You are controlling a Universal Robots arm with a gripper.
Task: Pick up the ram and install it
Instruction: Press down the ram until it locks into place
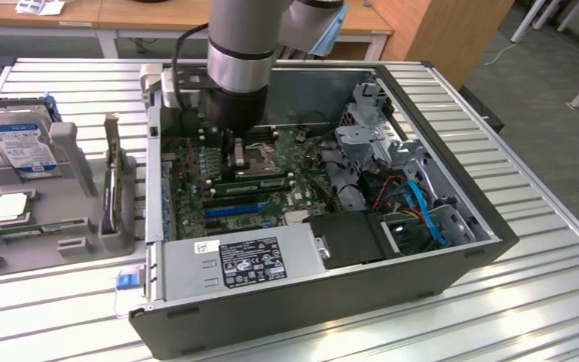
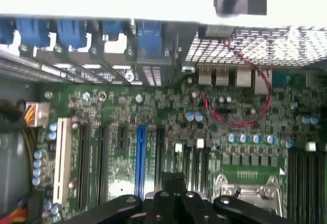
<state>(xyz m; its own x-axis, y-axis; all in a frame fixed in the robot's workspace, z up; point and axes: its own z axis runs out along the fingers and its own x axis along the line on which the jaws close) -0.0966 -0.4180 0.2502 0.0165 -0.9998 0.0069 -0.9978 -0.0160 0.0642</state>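
Observation:
A long green ram stick (image 1: 254,182) lies along the memory slots just in front of the processor socket (image 1: 252,158) inside the open computer case (image 1: 451,249). Another thin green stick (image 1: 43,228) rests in the grey holder outside the case, at the exterior view's left. My gripper (image 1: 237,153) hangs low over the motherboard (image 2: 168,116), just left of the socket and a short way from the slotted stick. In the wrist view its black fingers (image 2: 173,183) meet, with nothing visible between them, above the expansion slots and the socket's metal frame (image 2: 250,188).
The power supply (image 1: 244,260) fills the case's near side, and drive cages with blue and orange cables (image 1: 421,211) its right. On the grey fixture (image 1: 78,245) outside stand a hard drive (image 1: 20,143), a square silver chip (image 1: 8,207) and an upright card (image 1: 117,188).

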